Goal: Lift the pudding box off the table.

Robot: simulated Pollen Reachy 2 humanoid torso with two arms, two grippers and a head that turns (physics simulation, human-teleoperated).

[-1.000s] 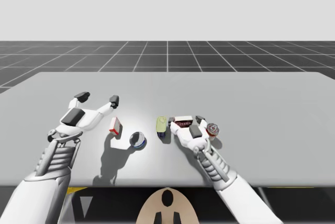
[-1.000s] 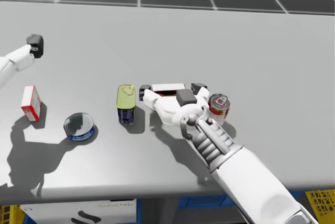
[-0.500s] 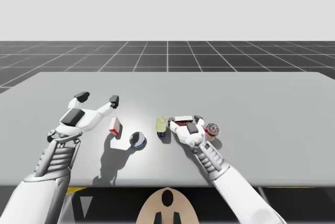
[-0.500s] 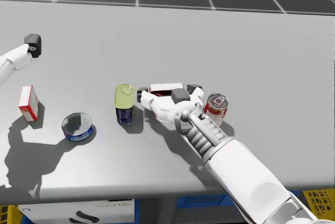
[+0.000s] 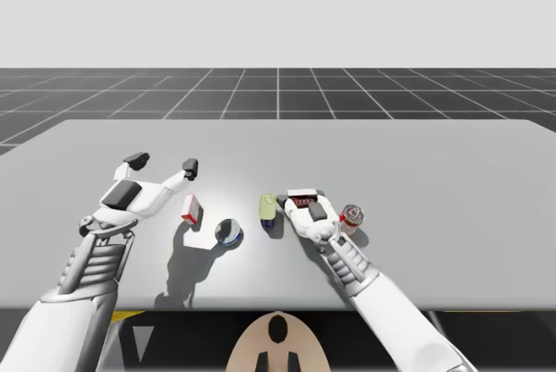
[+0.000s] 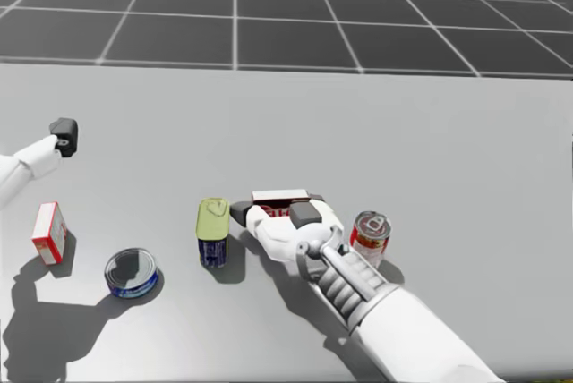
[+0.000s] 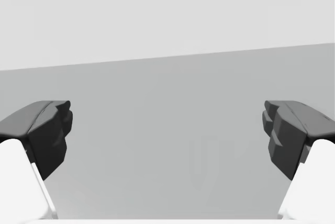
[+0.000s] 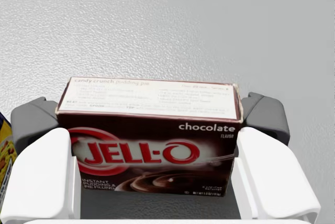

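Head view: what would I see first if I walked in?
The dark brown pudding box grabs the eye: it sits in the middle of the table, pinched at both ends by the fingers of my right gripper. A red can stands beside that arm, a yellow-topped blue can on the box's other side. My left gripper hangs wide open further left.

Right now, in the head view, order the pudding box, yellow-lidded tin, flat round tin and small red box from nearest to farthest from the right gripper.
1. Pudding box, between the fingers of the right gripper.
2. Yellow-lidded tin, just to its left.
3. Flat round tin, further left.
4. Small red box, farthest left.
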